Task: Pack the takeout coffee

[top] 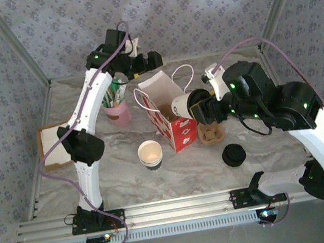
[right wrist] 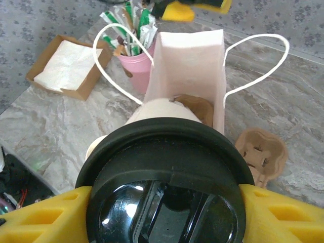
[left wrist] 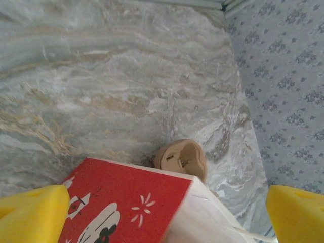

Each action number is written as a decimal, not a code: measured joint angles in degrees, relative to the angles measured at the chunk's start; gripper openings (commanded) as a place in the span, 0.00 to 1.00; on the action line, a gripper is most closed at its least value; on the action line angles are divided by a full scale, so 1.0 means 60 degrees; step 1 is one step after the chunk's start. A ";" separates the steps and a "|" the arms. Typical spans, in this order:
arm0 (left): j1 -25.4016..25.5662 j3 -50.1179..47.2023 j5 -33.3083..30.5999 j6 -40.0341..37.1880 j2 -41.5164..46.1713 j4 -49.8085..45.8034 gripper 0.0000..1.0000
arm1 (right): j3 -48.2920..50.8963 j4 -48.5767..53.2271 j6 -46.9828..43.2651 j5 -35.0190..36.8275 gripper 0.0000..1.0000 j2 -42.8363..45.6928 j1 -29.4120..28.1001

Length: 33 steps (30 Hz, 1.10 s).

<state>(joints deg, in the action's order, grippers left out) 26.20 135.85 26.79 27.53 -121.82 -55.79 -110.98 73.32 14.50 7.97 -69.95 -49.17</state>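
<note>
The takeout coffee (right wrist: 167, 182), black lid toward the right wrist camera, lies sideways, pinched by the right gripper (right wrist: 164, 215) at the mouth of the paper bag (right wrist: 187, 61), which holds a brown cardboard piece (right wrist: 195, 104). At the bag's 9 o'clock a pink cup (right wrist: 132, 68) holds packets. The left wrist view shows the left gripper (left wrist: 163, 212) spread wide above the bag. In the top view the table (top: 183, 176) is bare at the bag's 6 o'clock.

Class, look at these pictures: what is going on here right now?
The right tool grips the takeout coffee, tipped over with its base at the mouth of the open paper bag. The cup is not yet down in the bag. The left tool hangs open over the bag, holding nothing. A brown cup carrier lies beside the bag.
</note>
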 measured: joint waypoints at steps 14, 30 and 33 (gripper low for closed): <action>0.0302 -0.3585 0.0652 0.0535 0.1949 0.2033 0.99 | -0.0933 0.0437 -0.0251 -0.0539 0.66 -0.1271 0.1067; 0.0900 -0.6237 0.0681 0.1031 0.3271 0.3534 0.99 | -0.1603 0.1355 -0.0328 -0.0809 0.65 -0.1985 0.0980; 0.1078 -0.6513 0.0692 0.1104 0.3570 0.3738 0.99 | -0.1694 0.1581 -0.0357 -0.0794 0.64 -0.2157 0.0725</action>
<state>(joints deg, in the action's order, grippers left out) 32.67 96.77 30.94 34.15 -100.40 -33.36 -121.14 82.81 12.36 3.20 -82.89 -44.82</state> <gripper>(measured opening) 0.994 0.648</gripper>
